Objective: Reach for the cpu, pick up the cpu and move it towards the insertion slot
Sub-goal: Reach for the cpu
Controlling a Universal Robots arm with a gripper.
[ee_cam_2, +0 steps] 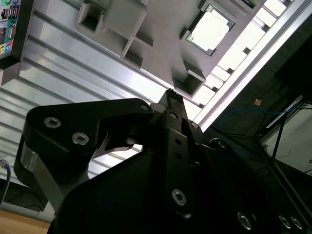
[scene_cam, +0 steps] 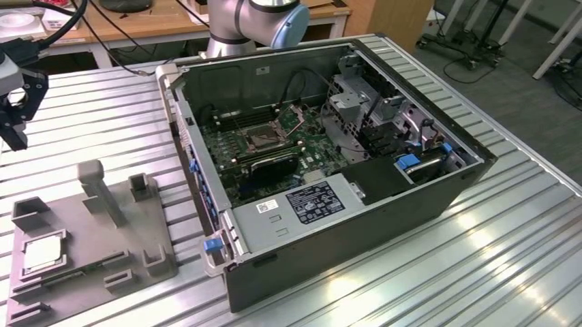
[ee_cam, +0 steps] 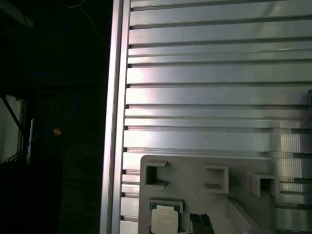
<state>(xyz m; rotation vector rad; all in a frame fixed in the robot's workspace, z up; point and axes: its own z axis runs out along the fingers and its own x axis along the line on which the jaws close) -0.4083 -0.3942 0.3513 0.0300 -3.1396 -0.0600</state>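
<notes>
Gripper: the gripper (scene_cam: 16, 122) hangs above the slatted table (scene_cam: 109, 122) at the exterior view's left edge, off the far end of the grey tray (scene_cam: 100, 238); whether it is spread or closed I cannot tell; it carries nothing
Cpu: the cpu (scene_cam: 41, 255) lies flat, pale face up, in a square recess at the tray's near end on the exterior view's left; nothing touches it
Direction: from the gripper the chip lies toward the near edge of the table and lower down, well apart; in the second wrist view the cpu (ee_cam_2: 209, 31) sits beyond the gripper (ee_cam_2: 171, 95), off to one side of its line
Axis: the chip is square, so no long axis; its edges run with the recess walls
Insertion slot: the insertion slot (scene_cam: 259, 139) is on the board inside the open computer case (scene_cam: 382, 225), to the exterior view's right of the tray, well apart from both chip and gripper
Stage: by my judgement the reach is under way and the pick-up is not yet made
</notes>
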